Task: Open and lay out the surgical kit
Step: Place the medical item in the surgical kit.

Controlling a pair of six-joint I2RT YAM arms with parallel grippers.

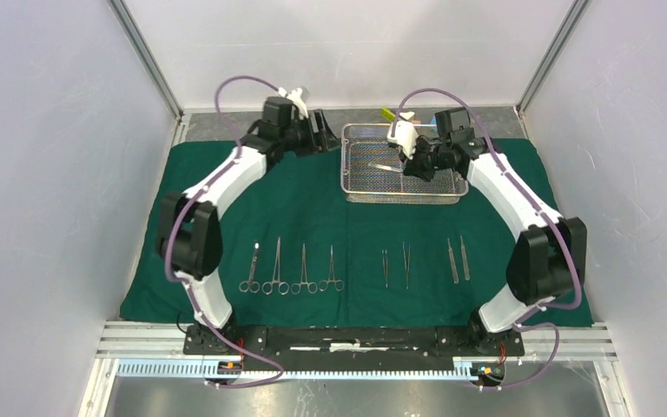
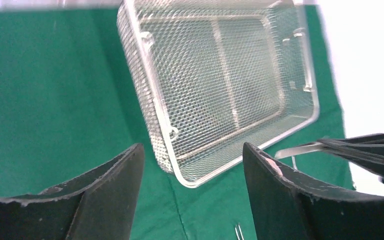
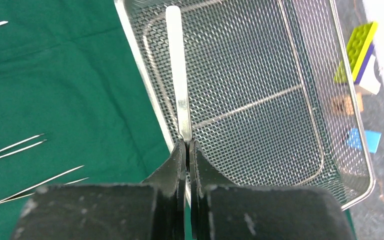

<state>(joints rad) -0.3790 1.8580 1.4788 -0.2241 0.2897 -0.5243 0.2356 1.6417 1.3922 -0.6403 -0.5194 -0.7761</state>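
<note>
Over the mesh tray (image 1: 406, 199) at the green drape's (image 1: 313, 208) far edge, the right gripper (image 3: 186, 145) is pinching a light, probably slippery steel scalpel handle by one end, jaws closed on it, while the left gripper (image 2: 192, 155) is hovering wide open, holding nothing.

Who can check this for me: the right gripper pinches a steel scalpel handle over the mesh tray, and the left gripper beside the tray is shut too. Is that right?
Not quite. The left gripper is open, spread wide with nothing held, as the left wrist view shows. The right gripper does pinch the steel scalpel handle over the mesh tray.
</note>
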